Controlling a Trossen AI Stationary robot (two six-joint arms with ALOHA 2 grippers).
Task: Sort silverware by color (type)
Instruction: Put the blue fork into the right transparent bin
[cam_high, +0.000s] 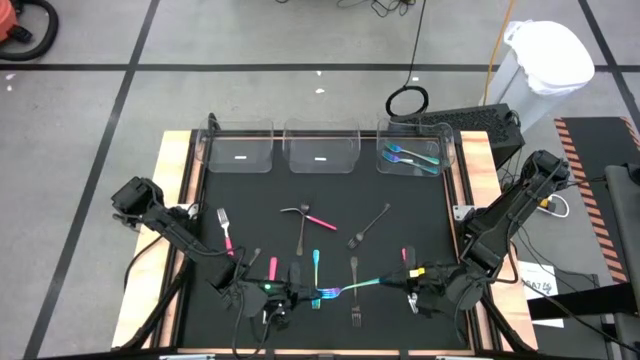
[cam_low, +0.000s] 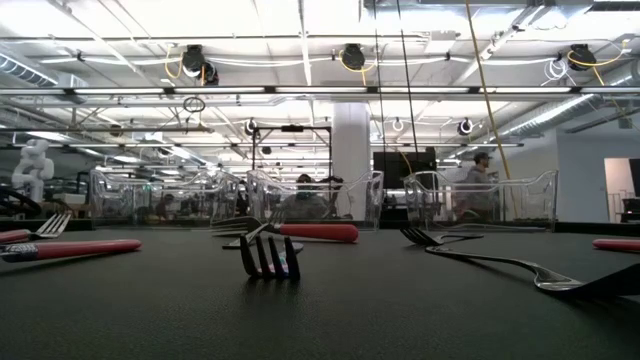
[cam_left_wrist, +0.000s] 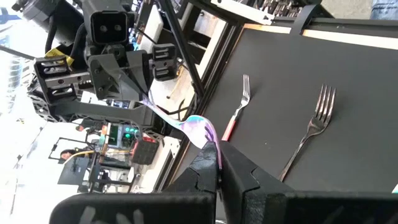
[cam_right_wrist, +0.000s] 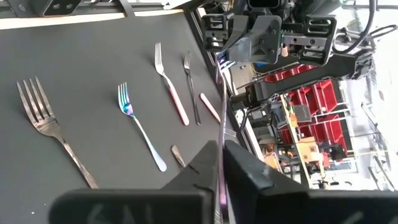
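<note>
Overhead, wide black mat (cam_high: 400, 190) across the table, with three clear bins along its far edge. Rightmost bin (cam_high: 447, 150) already holding teal-handled pieces (cam_high: 410, 157); other two apparently bare.

Loose on the mat, two of them crossed: pink-handled fork (cam_high: 226, 232), dark fork (cam_high: 370, 227), teal fork (cam_high: 316, 265), plain silver fork (cam_high: 355, 305), among a few others.

Near the front edge, both arms reaching inward toward each other. Left gripper (cam_left_wrist: 217, 152) clamped tight on one end of an iridescent piece (cam_high: 355, 287). Right gripper (cam_right_wrist: 221, 152) pinched closed on the thin handle at the other end. Piece bridging the gap between the two claws, lifted off the mat, neither end free.

Judged as a hand-over midway: one coloured utensil passing from arm to arm on its way to a bin. Next move likely calls for the left claw to let go and draw back, then for the right arm to carry the piece toward the far bins. Risk of twisting the slim handle if either pulls early.
</note>
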